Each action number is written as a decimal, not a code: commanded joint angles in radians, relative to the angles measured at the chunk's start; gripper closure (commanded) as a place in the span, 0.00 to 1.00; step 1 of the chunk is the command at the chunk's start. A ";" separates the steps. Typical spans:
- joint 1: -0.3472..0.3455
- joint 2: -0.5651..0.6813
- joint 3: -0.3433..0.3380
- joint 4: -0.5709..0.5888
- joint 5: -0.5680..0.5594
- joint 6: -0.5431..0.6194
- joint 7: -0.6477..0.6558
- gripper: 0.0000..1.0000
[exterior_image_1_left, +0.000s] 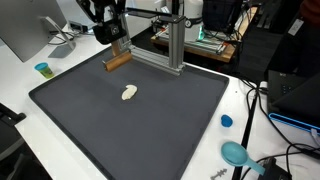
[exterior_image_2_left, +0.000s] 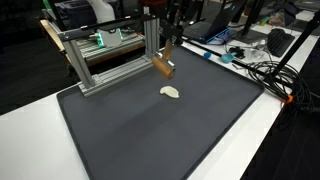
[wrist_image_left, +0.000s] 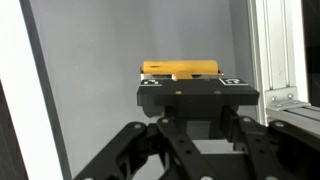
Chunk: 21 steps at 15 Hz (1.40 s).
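A: status?
B: gripper (wrist_image_left: 180, 84) was clamped on the roller (wrist_image_left: 180, 68), at the back edge of the mat (exterior_image_1_left: 150, 135), beside the frame (exterior_image_1_left: 172, 45). Grab looked done, roller not set down. White piece (exterior_image_1_left: 130, 94) lay mid-mat, untouched.
A: containers?
B: one cup (exterior_image_1_left: 42, 69), off the mat. Couldn't tell its contents.

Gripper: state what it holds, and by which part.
The gripper is shut on a wooden roller, gripped at its upper side; the exact contact is hidden.
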 joint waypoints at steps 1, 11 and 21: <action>0.007 0.003 -0.007 0.005 0.002 -0.002 -0.005 0.54; 0.049 0.086 0.026 -0.101 -0.064 0.205 -0.074 0.79; 0.057 0.154 0.024 -0.117 -0.080 0.270 -0.050 0.79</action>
